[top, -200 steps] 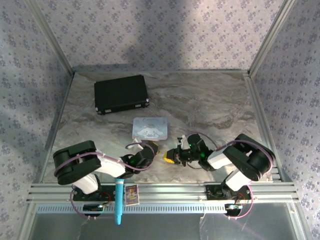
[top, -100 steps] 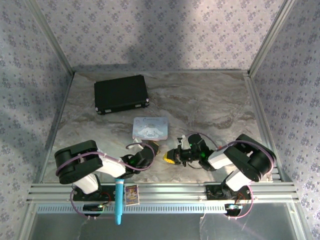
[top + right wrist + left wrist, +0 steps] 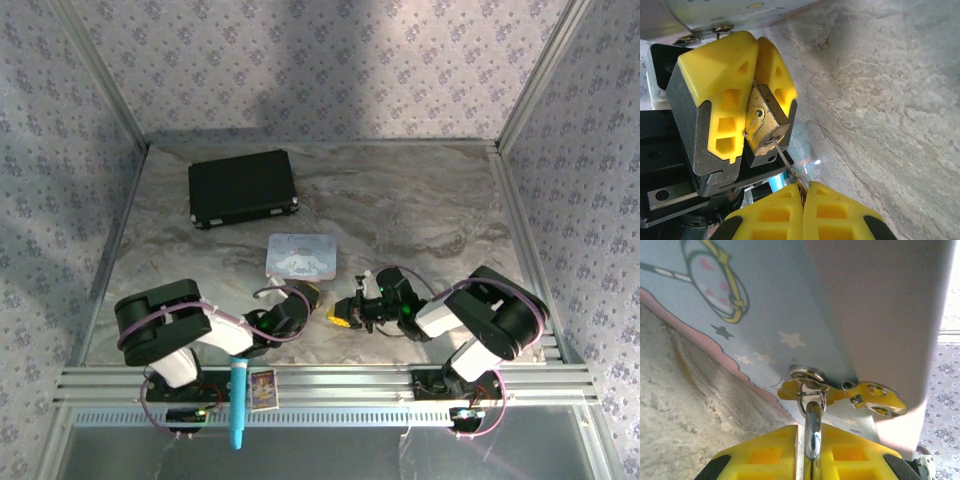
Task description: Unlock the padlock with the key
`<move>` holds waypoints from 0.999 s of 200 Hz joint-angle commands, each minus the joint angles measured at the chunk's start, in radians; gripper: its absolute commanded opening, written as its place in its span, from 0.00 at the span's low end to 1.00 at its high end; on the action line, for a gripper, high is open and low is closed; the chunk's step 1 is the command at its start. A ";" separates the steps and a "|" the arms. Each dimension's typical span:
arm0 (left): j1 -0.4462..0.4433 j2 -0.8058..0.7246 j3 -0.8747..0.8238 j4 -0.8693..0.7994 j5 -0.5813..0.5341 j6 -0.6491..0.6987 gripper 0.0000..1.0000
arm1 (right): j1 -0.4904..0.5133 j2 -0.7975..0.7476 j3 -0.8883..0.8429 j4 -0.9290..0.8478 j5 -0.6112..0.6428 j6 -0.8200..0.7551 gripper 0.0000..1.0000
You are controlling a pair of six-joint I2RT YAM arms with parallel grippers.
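Mid-frame in the right wrist view, the fingers of the left gripper (image 3: 756, 60) clamp the brass padlock (image 3: 765, 122). Those of the right gripper (image 3: 803, 195) pinch the key (image 3: 784, 157), tip at its keyhole. The table (image 3: 880, 100) is marbled grey, the walls (image 3: 330, 60) floral-papered.

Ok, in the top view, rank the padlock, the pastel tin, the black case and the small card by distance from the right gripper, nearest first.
From the right gripper:
1. padlock, just to its left, clamped in the left gripper.
2. pastel tin, farther back and left, mid-table.
3. small card at the near edge.
4. black case at the far left.
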 commanded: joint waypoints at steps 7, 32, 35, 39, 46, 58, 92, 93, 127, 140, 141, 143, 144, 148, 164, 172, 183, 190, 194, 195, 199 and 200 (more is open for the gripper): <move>0.000 0.010 0.002 0.064 0.019 -0.021 0.00 | -0.003 0.026 0.021 0.021 -0.025 -0.014 0.00; 0.000 0.004 0.001 0.060 0.019 -0.018 0.00 | -0.003 0.037 0.015 0.034 -0.020 -0.012 0.00; 0.000 0.004 0.001 0.060 0.019 -0.018 0.00 | -0.003 0.038 0.016 0.034 -0.020 -0.012 0.00; -0.001 0.004 0.001 0.060 0.021 -0.019 0.00 | -0.003 0.041 0.017 0.035 -0.021 -0.011 0.00; 0.000 0.002 0.002 0.060 0.022 -0.018 0.00 | -0.005 0.044 0.014 0.044 -0.018 -0.009 0.00; -0.001 0.003 0.000 0.062 0.027 -0.018 0.00 | -0.008 0.050 0.020 0.050 -0.016 -0.009 0.00; -0.005 0.006 0.002 0.085 0.055 -0.024 0.00 | -0.021 0.067 0.038 0.068 -0.024 -0.006 0.00; -0.006 0.005 0.002 0.086 0.054 -0.024 0.00 | -0.022 0.068 0.039 0.069 -0.024 -0.006 0.00; -0.008 -0.001 -0.008 0.084 0.042 -0.015 0.00 | -0.049 0.105 0.036 0.168 -0.053 0.047 0.00; -0.011 0.001 -0.009 0.084 0.040 -0.010 0.00 | -0.051 0.115 0.046 0.187 -0.060 0.061 0.00; -0.012 0.001 -0.009 0.084 0.040 -0.010 0.00 | -0.051 0.115 0.048 0.187 -0.061 0.060 0.00; -0.012 0.002 -0.009 0.084 0.040 -0.010 0.00 | -0.051 0.117 0.049 0.187 -0.062 0.061 0.00; -0.012 0.003 -0.008 0.084 0.040 -0.009 0.00 | -0.050 0.117 0.052 0.187 -0.061 0.061 0.00; -0.012 0.004 -0.009 0.087 0.041 -0.008 0.00 | -0.050 0.118 0.055 0.187 -0.064 0.063 0.00; -0.014 0.011 -0.011 0.104 0.041 0.004 0.00 | -0.050 0.126 0.062 0.205 -0.070 0.081 0.00; -0.013 0.011 -0.011 0.105 0.039 0.006 0.00 | -0.047 0.127 0.061 0.208 -0.068 0.085 0.00; -0.013 0.011 -0.011 0.095 0.032 0.001 0.00 | -0.038 0.125 0.064 0.209 -0.064 0.092 0.00; -0.014 0.010 -0.011 0.094 0.030 0.003 0.00 | -0.032 0.125 0.067 0.211 -0.062 0.094 0.00; -0.013 0.008 -0.011 0.094 0.028 0.005 0.00 | -0.028 0.124 0.068 0.210 -0.060 0.094 0.00; -0.013 0.008 -0.011 0.094 0.028 0.005 0.00 | -0.028 0.125 0.068 0.210 -0.060 0.095 0.00; -0.014 0.008 -0.009 0.096 0.028 0.006 0.00 | -0.026 0.125 0.067 0.210 -0.058 0.097 0.00; -0.014 0.008 -0.009 0.097 0.028 0.008 0.00 | -0.026 0.125 0.067 0.211 -0.057 0.098 0.00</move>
